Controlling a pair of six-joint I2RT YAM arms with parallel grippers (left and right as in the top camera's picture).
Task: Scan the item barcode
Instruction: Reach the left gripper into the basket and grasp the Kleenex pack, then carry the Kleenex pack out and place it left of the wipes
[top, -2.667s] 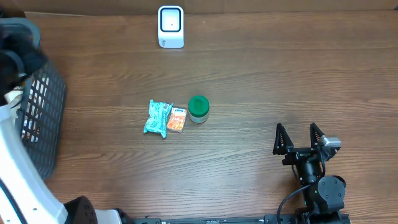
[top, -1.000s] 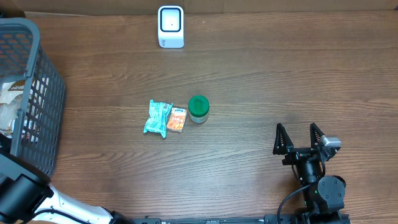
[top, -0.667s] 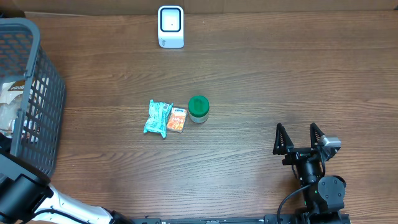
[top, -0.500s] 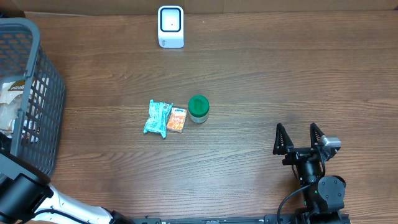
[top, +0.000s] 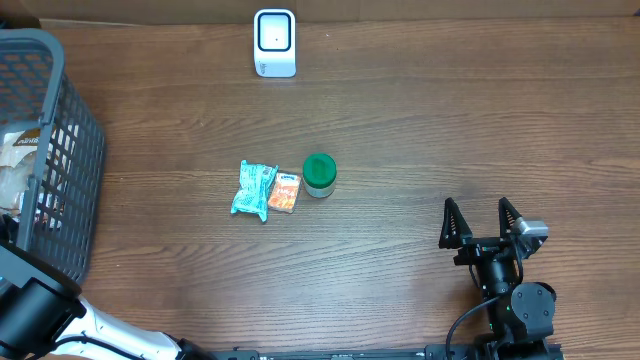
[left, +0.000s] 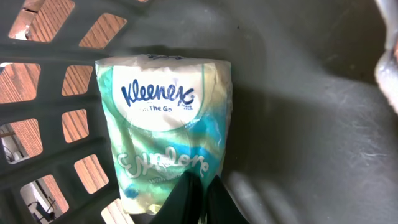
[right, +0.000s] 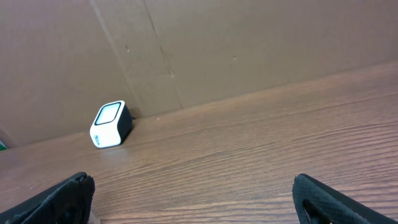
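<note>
Overhead straight down, left wrist close inside basket (left: 323, 112), right wrist low — facing scanner (right: 110, 124)

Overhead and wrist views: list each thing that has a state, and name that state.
Left gripper: shut, at the Kleenex pack's edge.
Right gripper: open, empty.
Kleenex pack: lying in the basket.
Green-lidded jar: upright, lid on.
Teal packet: lying flat on the table.
Orange packet: lying flat.
Barcode scanner: standing, nothing before it.

Left jaws closed, right jaws spread wide.
The left gripper (left: 198, 194) is seen with its dark fingers pressed together, while the left arm (top: 40, 320) is bent low at the near left. The right gripper (top: 476, 215) is opened fully and pointed forward, its arm folded close behind it.
</note>
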